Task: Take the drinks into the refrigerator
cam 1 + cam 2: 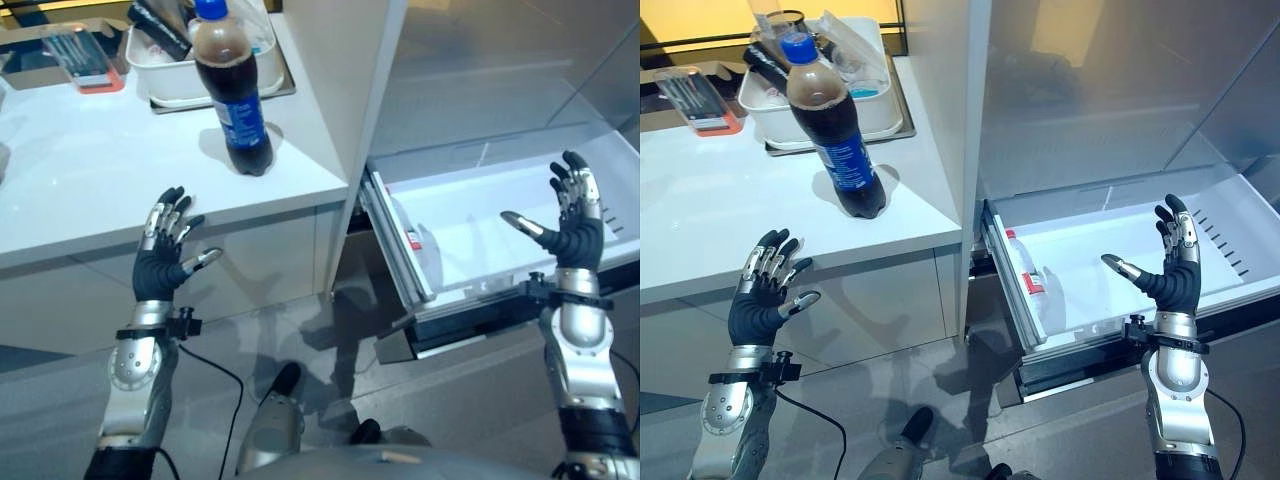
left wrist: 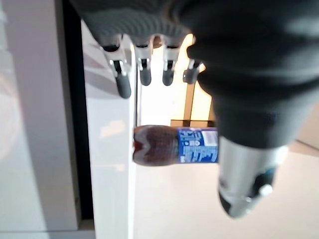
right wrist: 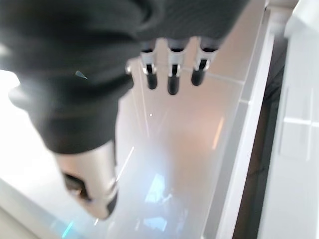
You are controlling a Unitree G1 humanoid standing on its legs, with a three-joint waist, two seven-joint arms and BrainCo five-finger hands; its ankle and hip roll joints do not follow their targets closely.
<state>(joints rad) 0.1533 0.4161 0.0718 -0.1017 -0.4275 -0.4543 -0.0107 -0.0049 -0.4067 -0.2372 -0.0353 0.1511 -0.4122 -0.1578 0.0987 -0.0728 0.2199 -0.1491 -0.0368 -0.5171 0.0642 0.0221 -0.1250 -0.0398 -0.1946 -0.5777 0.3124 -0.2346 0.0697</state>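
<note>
Clearly we have nothing in our left hand [image 1: 165,262] or right hand [image 1: 1175,275], both spread open, while the cola bottle [image 1: 230,95] stands upright on the counter [image 1: 90,190], full, heavy and slick, best wrapped around its labelled middle.

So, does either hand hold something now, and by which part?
Nothing is held. The left hand and right hand are both open; the cola bottle stands untouched.
</note>
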